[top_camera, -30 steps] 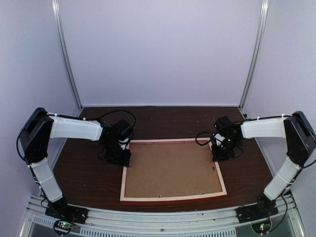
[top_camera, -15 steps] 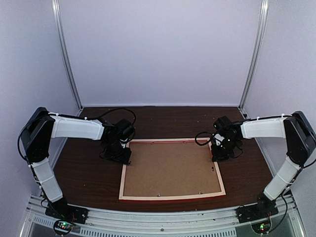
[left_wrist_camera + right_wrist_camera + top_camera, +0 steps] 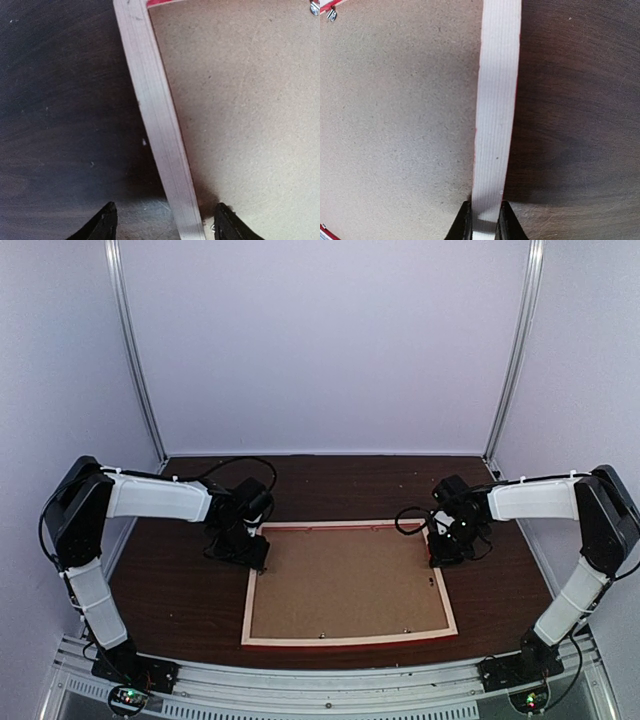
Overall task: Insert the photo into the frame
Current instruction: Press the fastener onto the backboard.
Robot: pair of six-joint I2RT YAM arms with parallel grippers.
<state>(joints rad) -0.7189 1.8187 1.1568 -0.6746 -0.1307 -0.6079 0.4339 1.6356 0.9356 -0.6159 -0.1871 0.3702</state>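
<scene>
The frame [image 3: 250, 602] lies face down on the dark table, its pale wood back up and red showing at the outer edges. A brown backing board [image 3: 345, 580] fills it. The photo is hidden. My left gripper [image 3: 255, 552] straddles the frame's left rail [image 3: 160, 125]. It is open, and its fingertips [image 3: 104, 226] stand clear of the rail on both sides. My right gripper [image 3: 440, 555] is shut on the right rail [image 3: 495, 100], with both fingers [image 3: 464, 225] pressed against the wood.
Small metal tabs [image 3: 314, 7] [image 3: 331, 15] sit at the board's edges. Dark wooden tabletop [image 3: 170, 590] lies around the frame. White walls with metal posts [image 3: 135, 350] enclose the back and sides. A metal base rail [image 3: 330, 695] runs along the near edge.
My left gripper's jaws have spread wider around the left rail. The frame has shifted slightly to the left. My right gripper holds as before.
</scene>
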